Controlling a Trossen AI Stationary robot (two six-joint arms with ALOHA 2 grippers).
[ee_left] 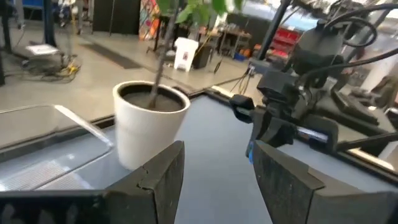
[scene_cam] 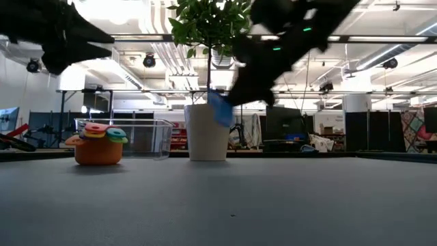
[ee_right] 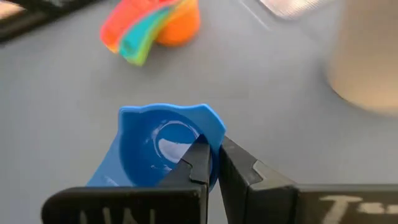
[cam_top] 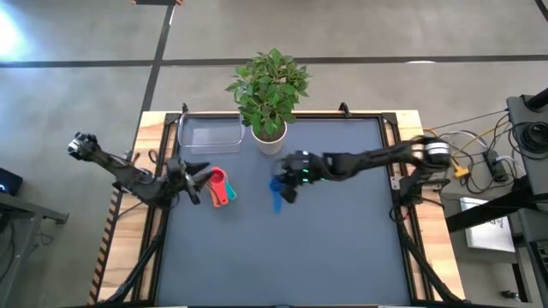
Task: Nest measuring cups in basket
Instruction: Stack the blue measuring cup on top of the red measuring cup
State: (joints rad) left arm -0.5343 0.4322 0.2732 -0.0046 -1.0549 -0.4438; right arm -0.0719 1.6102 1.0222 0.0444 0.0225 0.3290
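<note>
A blue measuring cup (ee_right: 155, 146) is in my right gripper (ee_right: 214, 163), which is shut on it above the table's middle (cam_top: 287, 181), just in front of the white plant pot (scene_cam: 207, 133). A nested stack of measuring cups (cam_top: 221, 186), orange at the bottom with red, green and teal handles fanned out (scene_cam: 99, 142), stands on its base on the table at the left. The clear basket (cam_top: 210, 133) rests on the table at the far left, beside the pot. My left gripper (ee_left: 214, 168) hovers open next to the stack (cam_top: 193, 177), with nothing between its fingers. My right gripper pinches the blue cup's wall at the rim (ee_right: 215, 138), one finger inside the bowl and one outside. The fingers slant down from the table's right side. The cup hangs tilted below them, lifted clear of the table (scene_cam: 220, 108).
The leafy plant (cam_top: 270, 81) in its white pot (cam_top: 269, 139) stands at the far middle, close to my right gripper. Black rails (cam_top: 402, 171) frame the grey mat. Cables and equipment (cam_top: 492, 158) lie off the right edge. The near half of the mat (cam_top: 282, 257) is bare.
</note>
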